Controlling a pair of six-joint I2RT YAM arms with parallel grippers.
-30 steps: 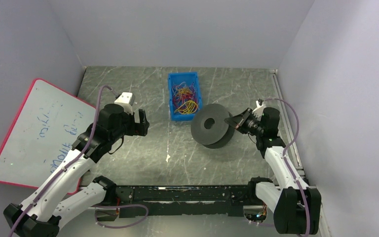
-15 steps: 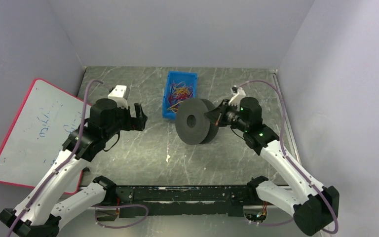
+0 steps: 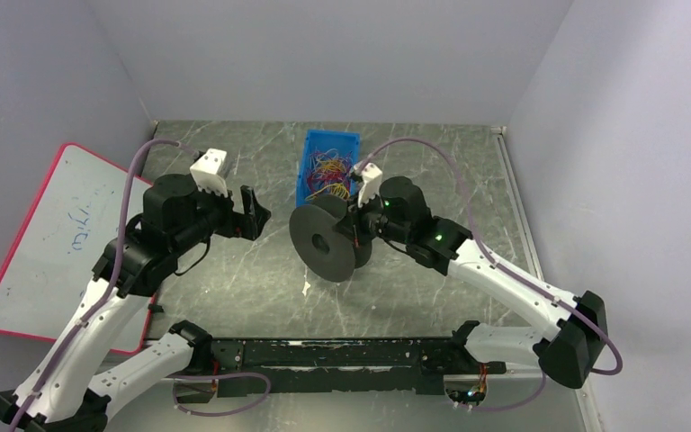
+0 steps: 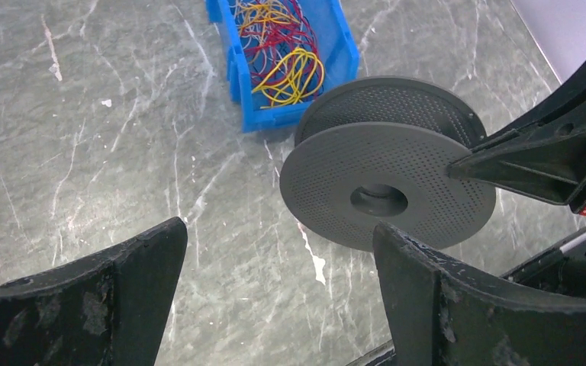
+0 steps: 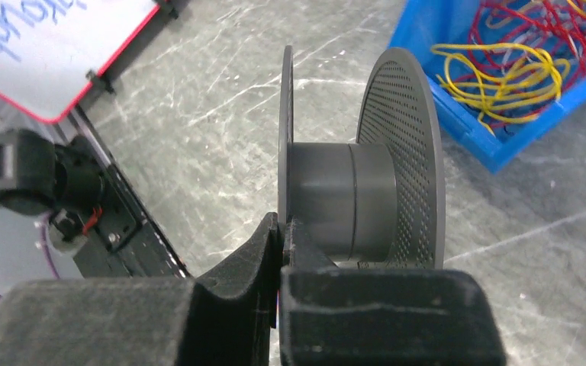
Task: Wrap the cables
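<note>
The cables (image 3: pixel 331 172) are a tangle of thin yellow, red and purple wires lying in a blue bin (image 3: pixel 307 183) at the table's back middle; they also show in the left wrist view (image 4: pixel 282 46) and the right wrist view (image 5: pixel 503 69). My right gripper (image 5: pixel 284 229) is shut on the rim of one flange of an empty dark grey spool (image 3: pixel 322 241) and holds it upright above the table, in front of the bin. My left gripper (image 3: pixel 250 213) is open and empty, to the left of the spool (image 4: pixel 385 187).
A white board (image 3: pixel 63 238) with a red edge leans at the left wall. A black rail (image 3: pixel 342 353) runs along the near table edge. Lilac hoses loop over both arms.
My right arm has carried the spool leftward from the right side of the table to the middle, in front of the bin. My left gripper has risen slightly and stayed open.
</note>
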